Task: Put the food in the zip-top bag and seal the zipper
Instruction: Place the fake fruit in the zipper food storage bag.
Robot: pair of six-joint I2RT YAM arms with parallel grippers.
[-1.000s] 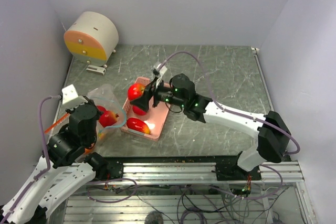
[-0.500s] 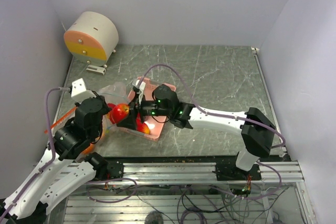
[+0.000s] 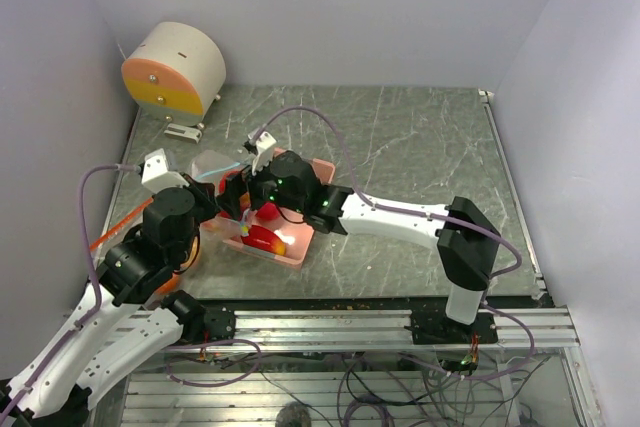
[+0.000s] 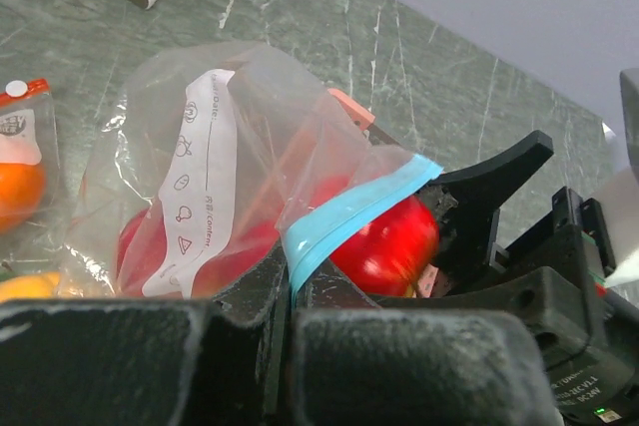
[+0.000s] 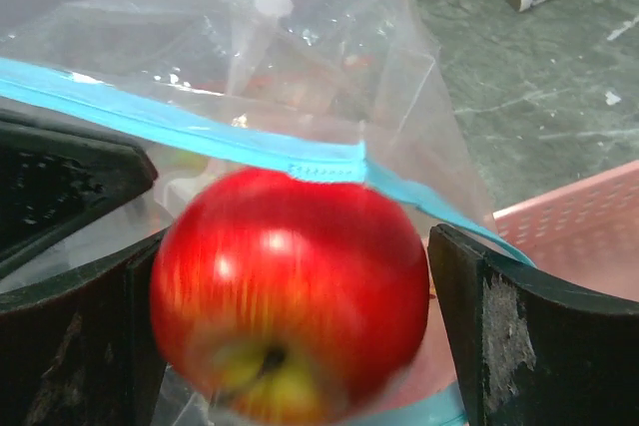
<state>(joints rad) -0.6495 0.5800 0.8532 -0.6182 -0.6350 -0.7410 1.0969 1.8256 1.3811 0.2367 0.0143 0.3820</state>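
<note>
Right gripper (image 5: pixel 295 246) has its jaws spread wide with a glossy red apple (image 5: pixel 290 291) sitting between the two black fingers (image 5: pixel 509 336). The apple comes out smeared while the fingers are crisp, so it looks let go, not pinched. Right across the top of the apple runs the teal zipper (image 5: pixel 200 142). The apple is parked at the mouth of the zip-top bag (image 5: pixel 300 57), tucked partly under that strip, with the clear plastic ballooning out beyond the fingertips. Just off the far side of the right-hand finger you get a corner of the pink basket (image 5: pixel 569 231). The left gripper (image 4: pixel 290 291) is clamped tight on one end of the zipper, holding that edge of the bag up right in front of itself, and the mouth opens toward the right gripper. Through the plastic past the left fingers there's bagged red fruit (image 4: pixel 150 246) sitting low, half hidden behind a white printed panel (image 4: pixel 200 177); can't count how many. Out to the left of that gripper is an orange (image 4: pixel 15 192) under a white label (image 4: pixel 18 112) with a red top; no idea if it's inside anything. From above, the basket sits right under the right gripper and holds at least two red basket fruits (image 3: pixel 262 237). Way off from both hands, a beige-and-orange drum (image 3: pixel 175 67) stands in the back left corner of the green marbled table (image 3: pixel 420 147).
</note>
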